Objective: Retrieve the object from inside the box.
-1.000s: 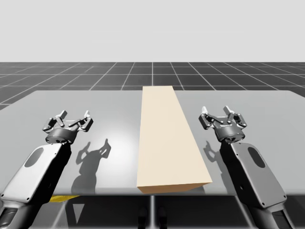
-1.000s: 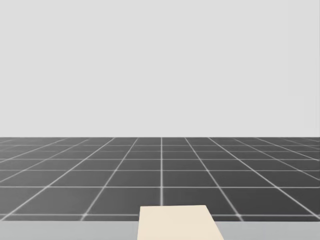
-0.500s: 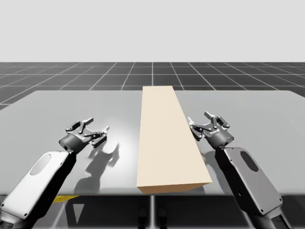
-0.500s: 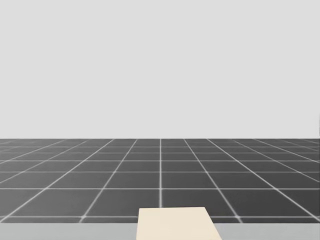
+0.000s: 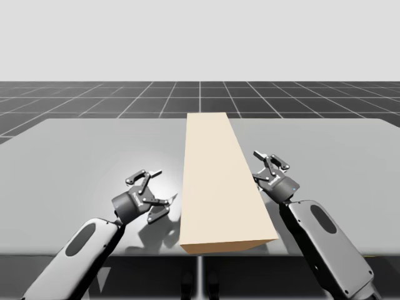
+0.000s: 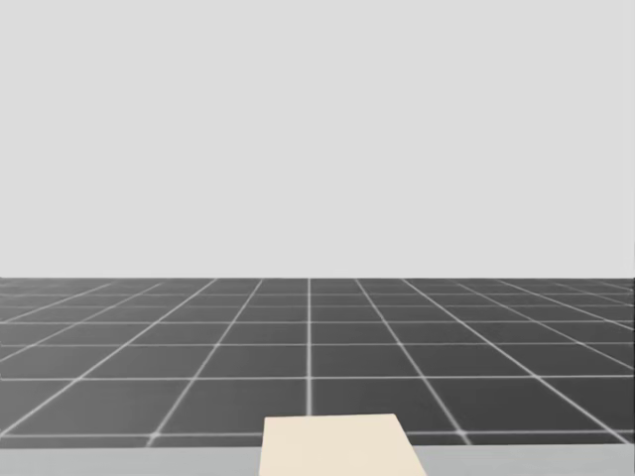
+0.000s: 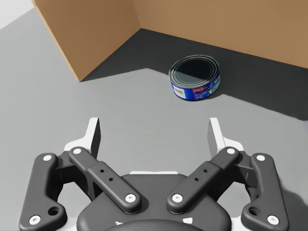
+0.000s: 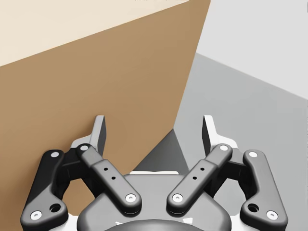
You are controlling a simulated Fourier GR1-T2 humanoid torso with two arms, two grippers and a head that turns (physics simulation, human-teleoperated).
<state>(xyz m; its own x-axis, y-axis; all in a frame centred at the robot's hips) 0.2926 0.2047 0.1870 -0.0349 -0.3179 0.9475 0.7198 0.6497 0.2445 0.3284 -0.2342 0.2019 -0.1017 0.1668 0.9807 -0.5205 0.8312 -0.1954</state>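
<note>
My left hand [image 7: 154, 129] hangs released, a blue can [image 7: 195, 78] ahead inside the box [image 7: 91, 33]; my right hand [image 8: 154, 126], released, faces the box's wall.

box [image 6: 342, 446]: cut by head view's bottom edge | blue can [image 7: 195, 77]: label too small to tell

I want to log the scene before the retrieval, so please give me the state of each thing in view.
Box: lying flat on the table, one long side open.
Blue can: upright, inside the box, not held.
Left end effector: open, empty, facing the box's open side, short of the can.
Right end effector: open, empty, facing the box's outer wall.
</note>
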